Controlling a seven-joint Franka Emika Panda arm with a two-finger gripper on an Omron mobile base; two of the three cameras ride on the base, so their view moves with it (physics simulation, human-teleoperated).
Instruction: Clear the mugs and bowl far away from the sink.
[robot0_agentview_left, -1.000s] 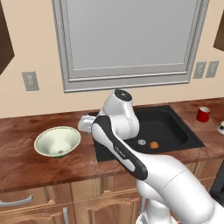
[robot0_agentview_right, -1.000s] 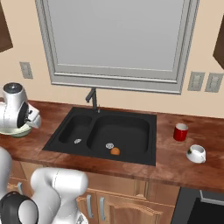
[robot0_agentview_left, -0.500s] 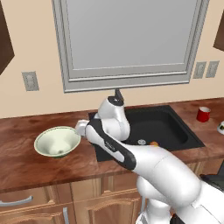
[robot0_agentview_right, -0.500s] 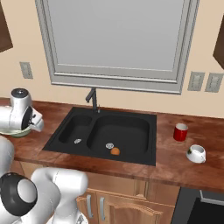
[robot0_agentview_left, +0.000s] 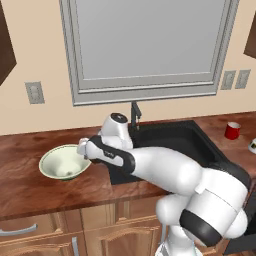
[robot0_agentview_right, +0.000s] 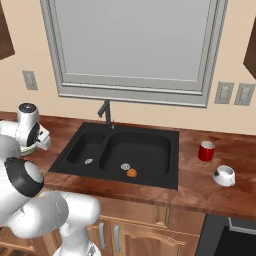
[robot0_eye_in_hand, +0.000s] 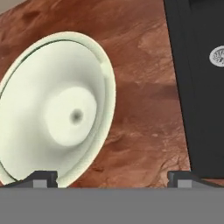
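Observation:
The pale green-cream bowl rests on the brown counter left of the black sink. My gripper is open and hovers just over the bowl's sink-side rim, holding nothing. In the hand view the bowl lies under the left fingertip, the other tip stands over bare counter, and the rim runs between them. The red mug and the white mug stand on the counter right of the sink. From the right base view my arm hides most of the bowl.
A small orange ball lies in the right basin near a silver drain. The thin dark faucet rises behind the sink, under the window. Bare wooden counter runs around the bowl, and cabinets sit below.
The arm has swung left and down from over the sink's edge, so the open gripper now hangs at the bowl's right rim. Bowl and mugs have not moved.

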